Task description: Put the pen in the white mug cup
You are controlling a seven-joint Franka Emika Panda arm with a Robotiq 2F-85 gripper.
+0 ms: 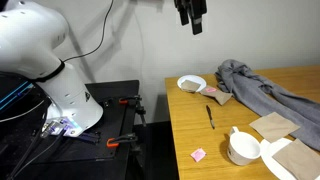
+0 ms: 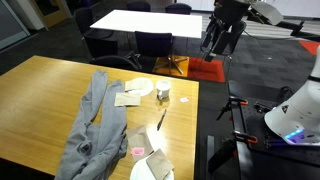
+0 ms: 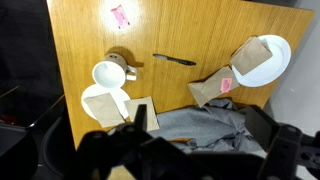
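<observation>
Wooden table (image 1: 185, 135): pen (image 1: 210, 117) lies flat, apart from white mug cup (image 1: 242, 148). Gripper (image 1: 195, 27) hangs high above, spread, empty. Grasp and drop-in both remain.

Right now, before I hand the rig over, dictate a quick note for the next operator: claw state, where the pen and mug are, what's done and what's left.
Claw: open, empty, high above the table.
Pen: lying flat on bare wood, touching nothing.
White mug: upright and apart from the pen, with its handle towards the pen in the wrist view. A brown napkin lies beside it, and the mug looks empty.
Done: nothing yet; the pen is not grasped.
Left: lower onto the pen, grip it, carry it over the mug and release it inside. The grey cloth lies nearby, so it is probably best to keep clear of it.
</observation>
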